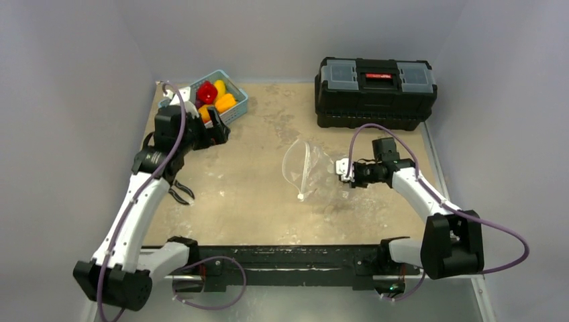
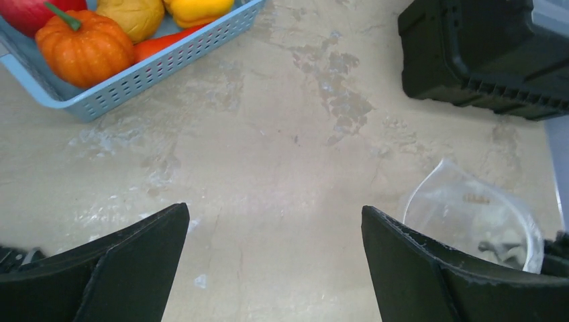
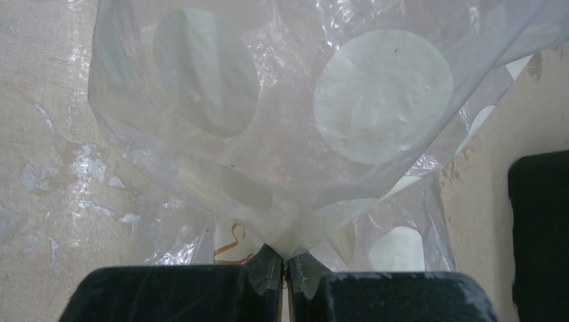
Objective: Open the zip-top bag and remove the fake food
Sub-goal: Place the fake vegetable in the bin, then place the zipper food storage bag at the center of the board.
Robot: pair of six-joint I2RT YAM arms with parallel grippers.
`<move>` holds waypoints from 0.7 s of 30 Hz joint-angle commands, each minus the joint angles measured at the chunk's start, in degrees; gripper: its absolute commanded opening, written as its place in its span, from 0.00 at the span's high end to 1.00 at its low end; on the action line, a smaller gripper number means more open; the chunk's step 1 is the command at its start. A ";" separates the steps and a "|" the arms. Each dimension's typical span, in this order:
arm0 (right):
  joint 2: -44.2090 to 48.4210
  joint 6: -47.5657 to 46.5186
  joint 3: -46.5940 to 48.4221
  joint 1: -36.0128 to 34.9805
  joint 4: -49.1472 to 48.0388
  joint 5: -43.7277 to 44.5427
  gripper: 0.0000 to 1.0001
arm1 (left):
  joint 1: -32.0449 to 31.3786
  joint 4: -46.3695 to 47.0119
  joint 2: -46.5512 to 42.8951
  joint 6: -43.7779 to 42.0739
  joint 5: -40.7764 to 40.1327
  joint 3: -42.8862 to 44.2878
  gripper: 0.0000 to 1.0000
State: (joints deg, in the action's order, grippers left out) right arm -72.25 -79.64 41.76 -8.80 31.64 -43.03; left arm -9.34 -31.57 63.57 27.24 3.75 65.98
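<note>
Over the counter [image 1: 255, 194], my right end effector [image 3: 285, 268] pinches the bag [image 3: 282, 134] by its closed end, while my left end effector [image 2: 275, 215] gapes empty near the food [image 2: 84, 47].

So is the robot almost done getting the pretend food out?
Nearly. The zip-top bag gapes open and looks empty; the fake food sits in the blue basket. The right gripper pinches the bag's end; the left gripper is open, holding nothing. Only letting go seems left.
</note>
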 commanded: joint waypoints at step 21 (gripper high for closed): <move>-1.25 26.41 1.70 16.05 -17.12 16.84 0.88 | -5.52 2.32 -22.06 -16.96 6.72 -16.66 0.00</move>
State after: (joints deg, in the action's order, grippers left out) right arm -72.97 -55.09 41.87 5.41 17.12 -29.93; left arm -14.70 -30.96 41.63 11.29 8.78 48.18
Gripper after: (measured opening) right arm 0.094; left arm 0.998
